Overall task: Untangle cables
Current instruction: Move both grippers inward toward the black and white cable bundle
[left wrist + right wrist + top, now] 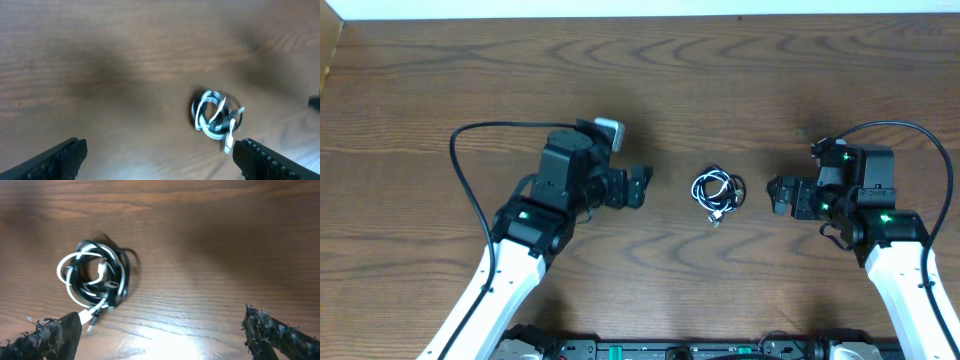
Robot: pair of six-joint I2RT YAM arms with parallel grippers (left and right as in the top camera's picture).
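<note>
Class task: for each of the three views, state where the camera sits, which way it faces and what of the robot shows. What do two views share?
Overhead: above the table, facing straight down; both arms show, left gripper and right gripper open on either side of the tangled cables.
Left wrist: on the left arm, facing the cables; its two fingers show at the bottom corners.
Right wrist: on the right arm, facing the cables; its fingers show likewise.
Shared: both wrist views see the same cables, untouched.

Brown wood-grain table (650,80), soft glare
</note>
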